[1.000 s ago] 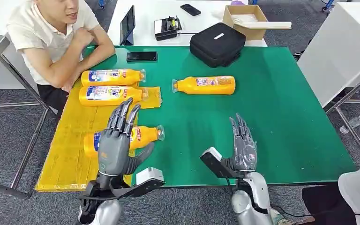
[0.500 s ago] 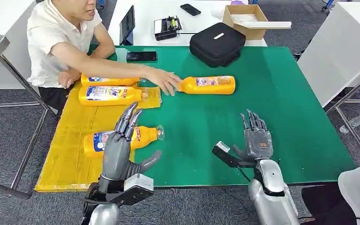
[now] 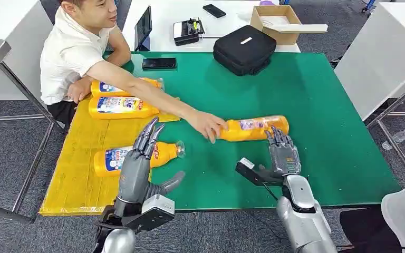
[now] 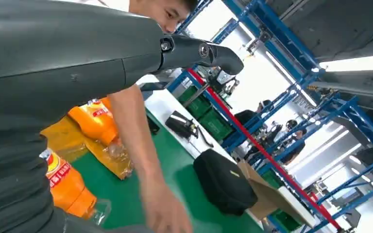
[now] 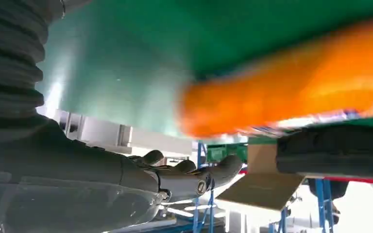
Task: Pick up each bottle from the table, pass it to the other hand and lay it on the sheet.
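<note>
No wording can be made out. Blue-and-white labels are carried by the bottles point(image 3: 117, 107) on the yellow sheet point(image 3: 79, 158) at the table's left edge, and a coloured label by the bottle point(image 3: 253, 128) on the green surface, but the print is too small to be read.

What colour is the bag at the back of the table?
The bag is black, clearest in the head view.

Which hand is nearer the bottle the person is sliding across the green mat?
Right. The right hand sits open just below the bottle, its fingertips at the bottle's edge. The left hand is far off over the yellow sheet.
</note>
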Robot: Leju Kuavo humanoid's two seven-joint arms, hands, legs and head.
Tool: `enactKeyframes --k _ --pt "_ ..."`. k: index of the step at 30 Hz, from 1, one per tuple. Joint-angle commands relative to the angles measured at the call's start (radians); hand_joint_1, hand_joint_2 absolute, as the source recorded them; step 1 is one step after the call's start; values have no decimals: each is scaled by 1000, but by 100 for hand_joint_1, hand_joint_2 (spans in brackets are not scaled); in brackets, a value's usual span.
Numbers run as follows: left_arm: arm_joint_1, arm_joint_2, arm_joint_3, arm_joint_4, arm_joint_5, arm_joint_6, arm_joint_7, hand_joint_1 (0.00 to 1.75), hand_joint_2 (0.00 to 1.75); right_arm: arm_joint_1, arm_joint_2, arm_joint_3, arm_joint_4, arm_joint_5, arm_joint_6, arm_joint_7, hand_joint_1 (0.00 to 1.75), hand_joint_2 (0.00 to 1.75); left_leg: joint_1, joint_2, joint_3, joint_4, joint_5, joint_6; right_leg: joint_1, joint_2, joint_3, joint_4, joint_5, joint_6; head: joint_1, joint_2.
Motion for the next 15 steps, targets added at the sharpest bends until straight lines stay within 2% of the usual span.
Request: enactKeyframes --k 1,15 --pt "-6 -26 -38 65 -19 -11 16 0 175 -129 -23 98 225 21 36 29 0 175 1 3 5 -1 -1 0 2 1 5 -1 -1 -4 0 0" --pt "-38 -28 -53 111 -30 -15 14 0 175 -267 -20 110 439 -14 60 14 0 175 1 3 4 0 -1 0 1 1 4 -1 0 -4 0 0"
